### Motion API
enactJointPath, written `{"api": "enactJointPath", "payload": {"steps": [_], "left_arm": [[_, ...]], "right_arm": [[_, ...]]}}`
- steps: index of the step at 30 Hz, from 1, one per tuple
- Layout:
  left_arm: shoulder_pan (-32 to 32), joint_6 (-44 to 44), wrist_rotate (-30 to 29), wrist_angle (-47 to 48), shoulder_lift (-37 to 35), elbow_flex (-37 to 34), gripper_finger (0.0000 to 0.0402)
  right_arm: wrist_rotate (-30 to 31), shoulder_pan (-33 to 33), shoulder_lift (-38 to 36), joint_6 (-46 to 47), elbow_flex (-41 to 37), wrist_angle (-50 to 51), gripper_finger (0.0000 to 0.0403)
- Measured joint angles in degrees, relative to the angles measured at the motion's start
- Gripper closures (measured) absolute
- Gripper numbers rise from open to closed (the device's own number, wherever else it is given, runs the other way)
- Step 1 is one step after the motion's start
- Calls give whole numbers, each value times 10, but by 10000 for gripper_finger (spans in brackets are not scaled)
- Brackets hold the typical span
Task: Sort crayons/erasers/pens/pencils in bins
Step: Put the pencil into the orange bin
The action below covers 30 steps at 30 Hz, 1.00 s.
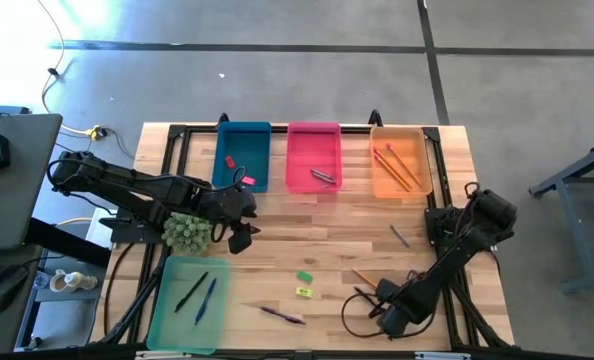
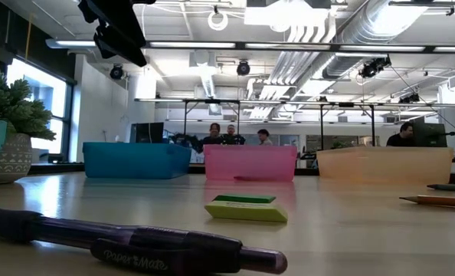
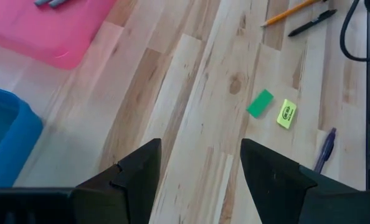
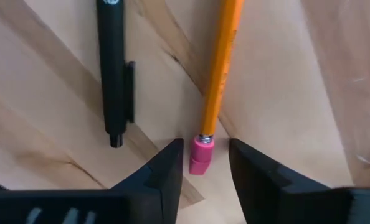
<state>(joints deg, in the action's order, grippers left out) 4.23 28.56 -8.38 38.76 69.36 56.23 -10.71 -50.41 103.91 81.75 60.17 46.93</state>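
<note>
The pencil [image 4: 220, 74] lies on the table [image 1: 327, 225], its pink end between the right gripper [image 4: 205, 163] fingers, which we see apart, perhaps not yet touching. Beside it lies a black pen [image 4: 113, 68]. The purple pen [image 2: 135, 244] reads "Paper Mate". The left gripper [image 3: 200, 165] hangs open.

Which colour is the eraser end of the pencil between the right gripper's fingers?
Pink, clearest in the right wrist view.

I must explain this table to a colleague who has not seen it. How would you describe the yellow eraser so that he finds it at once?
Start at the mint green bin on the table's near left corner and look right, across bare wood. Two small flat blocks lie close together there; the yellow eraser is the one nearer the table's front edge, with dark print on top, while its neighbour, the green eraser, is plain.
</note>
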Motion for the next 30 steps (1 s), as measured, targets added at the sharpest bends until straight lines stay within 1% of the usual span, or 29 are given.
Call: {"api": "enactJointPath", "payload": {"steps": [5, 15, 22, 30], "left_arm": [[0, 0, 0, 0, 0, 0, 195], [0, -1, 2, 0, 0, 0, 195], [0, -2, 2, 0, 0, 0, 195], [0, -2, 2, 0, 0, 0, 195]], "right_arm": [[-16, 2, 15, -7, 2, -7, 307], [-24, 6, 16, -8, 1, -7, 391], [-23, 6, 7, -7, 0, -7, 398], [1, 17, -27, 37, -3, -2, 399]]}}
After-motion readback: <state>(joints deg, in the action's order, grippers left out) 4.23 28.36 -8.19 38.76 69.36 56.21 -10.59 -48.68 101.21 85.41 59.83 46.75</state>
